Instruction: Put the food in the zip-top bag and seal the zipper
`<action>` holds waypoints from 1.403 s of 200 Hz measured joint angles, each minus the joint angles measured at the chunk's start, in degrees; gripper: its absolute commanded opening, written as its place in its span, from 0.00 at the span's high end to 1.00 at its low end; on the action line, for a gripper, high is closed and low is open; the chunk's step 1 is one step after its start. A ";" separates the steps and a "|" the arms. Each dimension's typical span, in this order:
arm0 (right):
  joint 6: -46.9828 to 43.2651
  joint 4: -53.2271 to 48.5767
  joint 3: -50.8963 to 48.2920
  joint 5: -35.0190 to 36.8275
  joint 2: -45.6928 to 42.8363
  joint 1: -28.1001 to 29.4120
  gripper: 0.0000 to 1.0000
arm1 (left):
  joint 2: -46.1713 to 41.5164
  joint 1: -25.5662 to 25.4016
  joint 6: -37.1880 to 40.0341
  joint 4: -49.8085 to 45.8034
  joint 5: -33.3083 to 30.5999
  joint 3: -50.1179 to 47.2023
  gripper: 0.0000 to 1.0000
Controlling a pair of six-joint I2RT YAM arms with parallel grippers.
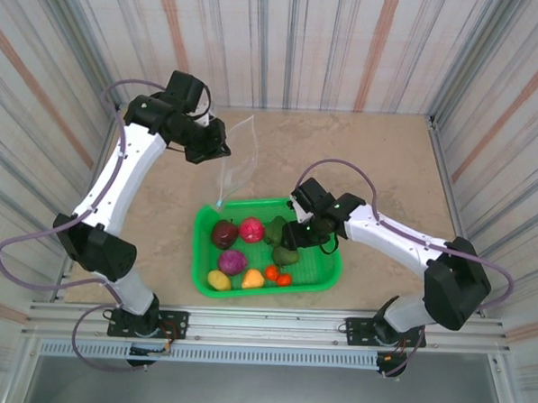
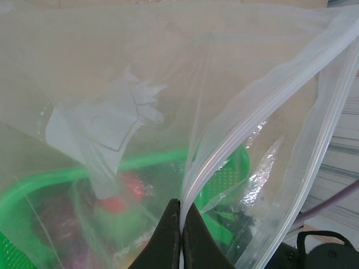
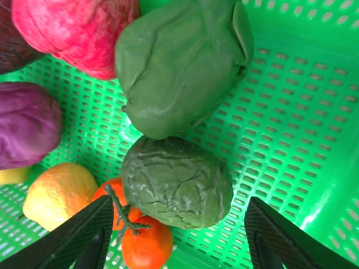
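Between the spread, empty jaws of the right gripper [image 3: 180,202] sits a wrinkled green vegetable [image 3: 176,179] in the green basket [image 3: 291,112], while the left gripper [image 2: 180,221] pinches the zip-top bag [image 2: 112,84], its zipper [image 2: 269,106] rising from the clenched jaws.

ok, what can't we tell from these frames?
Left wrist view: food in the basket is a blur behind the zip-top bag; types unreadable.
Left wrist view: the zipper runs off the right edge; its end is unseen.
Top view: jaws of the left gripper and right gripper are hidden under their own wrists.
Right wrist view: purple food cut off by the left edge.
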 measured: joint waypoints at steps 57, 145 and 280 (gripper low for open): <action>-0.24 1.92 -0.02 -1.49 6.64 0.87 0.13 | -0.46 0.04 0.02 -0.44 0.31 -0.20 1.00; -1.25 3.96 -2.10 -0.83 11.23 2.95 0.32 | -0.46 0.04 0.02 -1.29 0.31 -0.66 1.00; -1.55 -6.03 18.73 1.27 -1.14 -4.02 0.49 | 0.74 0.04 -0.02 -1.18 1.11 1.70 1.00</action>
